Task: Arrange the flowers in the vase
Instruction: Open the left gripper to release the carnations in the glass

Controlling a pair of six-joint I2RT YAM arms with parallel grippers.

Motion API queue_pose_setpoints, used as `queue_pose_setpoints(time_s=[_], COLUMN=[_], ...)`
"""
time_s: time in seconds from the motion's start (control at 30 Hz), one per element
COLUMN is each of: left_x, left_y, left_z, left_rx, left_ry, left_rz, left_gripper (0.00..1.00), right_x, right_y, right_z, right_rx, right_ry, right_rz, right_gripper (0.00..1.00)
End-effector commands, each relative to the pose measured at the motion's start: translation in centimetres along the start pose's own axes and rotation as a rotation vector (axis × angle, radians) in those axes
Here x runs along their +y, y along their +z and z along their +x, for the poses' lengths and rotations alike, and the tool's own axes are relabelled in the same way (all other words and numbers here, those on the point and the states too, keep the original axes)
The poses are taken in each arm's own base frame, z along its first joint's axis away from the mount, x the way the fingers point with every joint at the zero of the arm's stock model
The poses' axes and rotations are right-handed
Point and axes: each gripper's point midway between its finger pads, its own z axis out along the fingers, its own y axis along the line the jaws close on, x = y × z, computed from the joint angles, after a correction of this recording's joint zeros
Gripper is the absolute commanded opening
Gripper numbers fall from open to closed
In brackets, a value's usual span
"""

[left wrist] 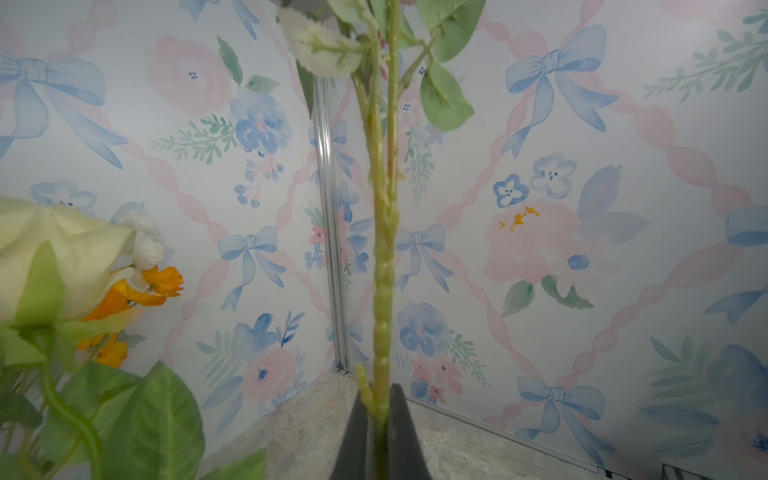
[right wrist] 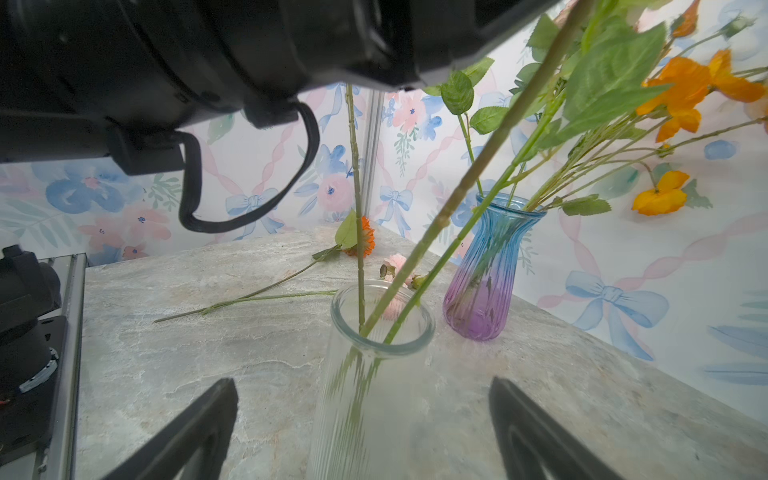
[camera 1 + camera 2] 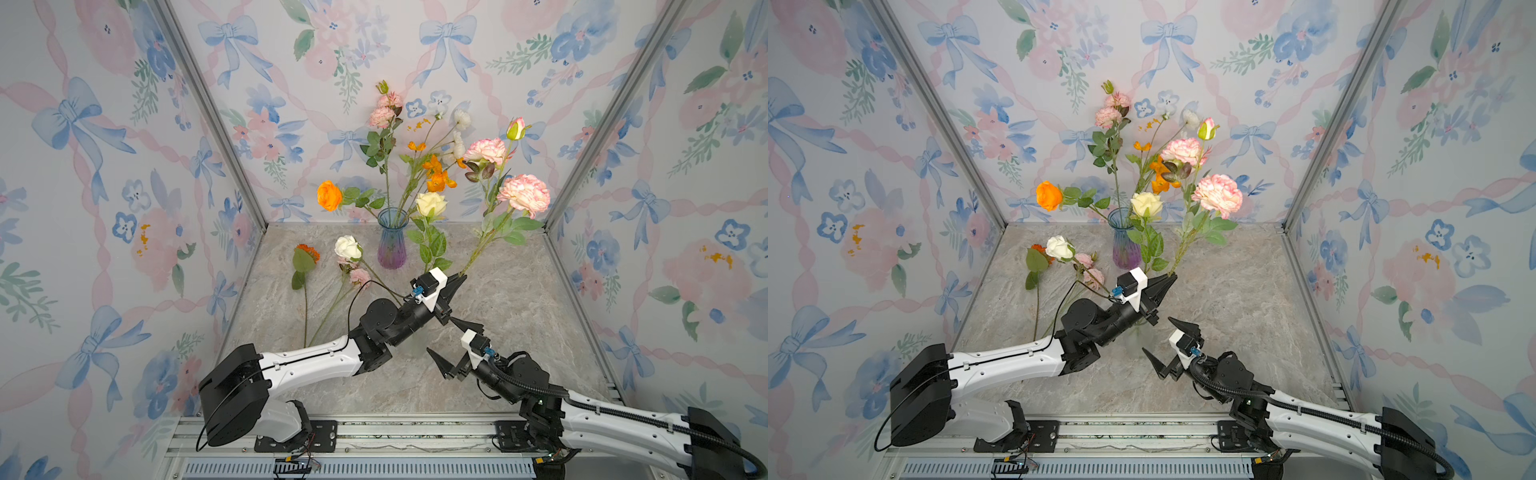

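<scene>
While the left tool (image 3: pixel 459 280) is clenching the green stem of a pink carnation spray (image 3: pixel 523 195) above the middle of the marbled desk (image 3: pixel 519 332), the right tool (image 3: pixel 440 335) is hanging released, its jaws gaping wide just in front of a clear ribbed glass vase (image 2: pixel 382 320) without touching it. The held spray is leaning up and to the right, carrying 2 open pink-and-white blooms and 1 closed bud (image 3: pixel 516 129). In the left wrist view the stem (image 1: pixel 381 249) is running straight out from between the 2 pressed fingers (image 1: pixel 353 440). In the right wrist view 3 stems are standing in the clear vase, and I cannot tell whether any of them is the clenched one. A cream rose (image 3: pixel 431 203) is rising on a leafy stem just right of the blue-to-purple glass vase (image 3: pixel 392 243), its lower stem disappearing behind the left tool. The blue-to-purple vase is standing upright near the back wall and is holding an orange rose (image 3: pixel 329 195), small pink carnations (image 3: pixel 384 110), orange poppies (image 3: pixel 436 176) and white blooms (image 3: pixel 461 120). Left of it, 2 flowers are lying flat on the desk: an orange sunflower (image 3: pixel 312 250) and a pale pink carnation (image 3: pixel 360 276), their stems pointing toward the left arm (image 3: pixel 307 363).
</scene>
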Motion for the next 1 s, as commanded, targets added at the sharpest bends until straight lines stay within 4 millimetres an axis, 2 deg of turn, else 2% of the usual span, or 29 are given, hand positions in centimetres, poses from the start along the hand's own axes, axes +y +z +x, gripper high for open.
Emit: queue_pose_setpoints(time_s=[0.0, 0.03, 0.17, 0.37, 0.47, 0.7, 0.83, 0.97], left_x=[0.1, 0.3, 0.5, 1.0, 0.9, 1.4, 1.7, 1.9], left_y=[-0.9, -1.0, -1.8, -2.6, -3.7, -5.1, -5.8, -6.5], left_z=[0.2, 0.8, 2.8, 3.9, 5.6, 6.1, 5.7, 5.2], left_rx=[-0.006, 0.006, 0.053, 0.08, 0.12, 0.134, 0.126, 0.115], left_ry=[-0.003, -0.004, -0.014, -0.039, -0.046, -0.065, -0.066, -0.068], left_rz=[0.01, 0.006, -0.004, -0.023, -0.024, -0.049, -0.062, -0.068], left_gripper=[0.0, 0.0, 0.11, 0.2, 0.24, 0.31, 0.32, 0.38], right_x=[-0.3, -0.2, -0.2, -0.2, -0.2, -0.1, -0.1, 0.0], right_y=[0.1, 0.1, 0.1, 0.2, 0.3, 0.3, 0.3, 0.4], right_z=[-0.1, -0.1, -0.1, 0.0, 0.1, 0.1, 0.0, 0.1], right_rx=[-0.007, -0.007, -0.005, -0.001, 0.0, 0.001, -0.001, 0.001], right_ry=[0.018, 0.018, 0.017, 0.017, 0.017, 0.018, 0.018, 0.019], right_rz=[0.008, 0.006, 0.006, 0.006, 0.005, 0.003, 0.001, -0.001], right_gripper=[0.97, 0.97, 0.97, 0.97, 0.97, 0.97, 0.97, 0.97])
